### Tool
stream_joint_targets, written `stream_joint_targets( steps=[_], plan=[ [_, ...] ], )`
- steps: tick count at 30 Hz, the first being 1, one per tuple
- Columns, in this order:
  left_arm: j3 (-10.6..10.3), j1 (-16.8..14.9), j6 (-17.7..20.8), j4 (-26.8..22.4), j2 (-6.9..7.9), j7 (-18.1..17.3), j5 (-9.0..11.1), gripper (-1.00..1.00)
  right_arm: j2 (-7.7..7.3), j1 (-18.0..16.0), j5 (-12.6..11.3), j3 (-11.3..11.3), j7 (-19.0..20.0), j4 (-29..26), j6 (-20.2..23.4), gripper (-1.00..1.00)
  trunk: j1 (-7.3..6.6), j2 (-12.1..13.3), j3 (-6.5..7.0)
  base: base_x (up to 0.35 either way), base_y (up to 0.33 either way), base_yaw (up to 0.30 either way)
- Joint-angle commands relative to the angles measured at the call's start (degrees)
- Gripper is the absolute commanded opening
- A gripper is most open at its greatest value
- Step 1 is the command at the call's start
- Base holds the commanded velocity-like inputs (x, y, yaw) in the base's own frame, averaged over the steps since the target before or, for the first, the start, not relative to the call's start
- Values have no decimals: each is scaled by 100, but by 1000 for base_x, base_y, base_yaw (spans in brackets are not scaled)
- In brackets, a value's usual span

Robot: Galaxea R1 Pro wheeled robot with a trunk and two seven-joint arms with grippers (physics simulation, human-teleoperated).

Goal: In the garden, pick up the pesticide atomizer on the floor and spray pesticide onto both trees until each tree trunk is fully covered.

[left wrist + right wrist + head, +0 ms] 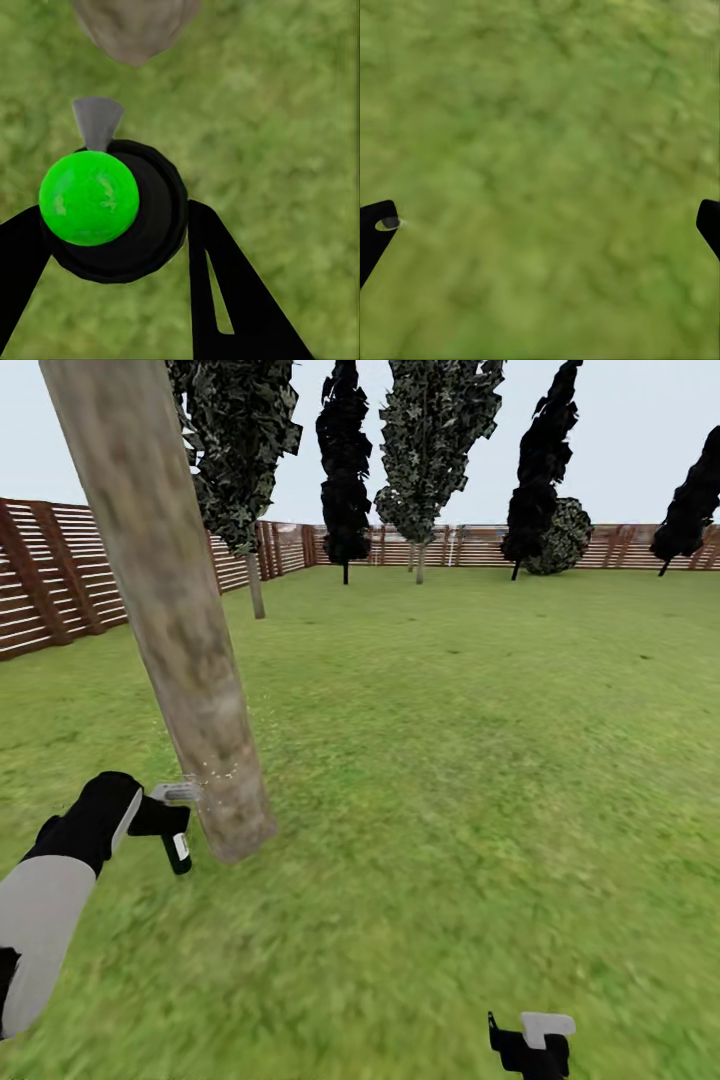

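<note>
Holding the atomizer [112, 210] between the fingers [225, 300] of the left gripper [165, 822], with its grey nozzle [178, 792] pointing at the base of the thick trunk [185, 650] and nearly touching it, and tiny whitish specks [215, 772] of pesticide sitting on the bark near the nozzle. Keeping the right gripper [530, 1045] low over the lawn [480, 760], fingers spread wide and holding nothing. Standing far behind, along the slatted fence [60, 575], dark narrow trees [345, 470].
</note>
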Motion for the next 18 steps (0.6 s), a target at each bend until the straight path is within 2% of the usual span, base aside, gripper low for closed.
stream_joint_targets(
  steps=[1, 7, 13, 18],
  plan=[
    [11, -163, 22, 2, 7, -52, -62, -100, -1, -3, -22, 48, -32, -4, -6, 100, -1, -2, -6, 0, 0, 101],
    [-31, -182, 24, -34, -12, -61, -69, -100, -10, -1, -23, 42, -32, 3, -6, 100, -1, -2, -6, 65, -53, 12],
    [-25, -173, 24, -34, -11, -61, -71, -100, -10, -1, -23, 42, -32, 1, -8, 100, -1, -2, -6, 214, -191, 0],
    [-4, -172, 24, -40, 1, -61, -71, -100, -10, -1, -23, 42, -32, -3, -7, 100, -1, -2, -6, 28, -267, 0]
  ],
)
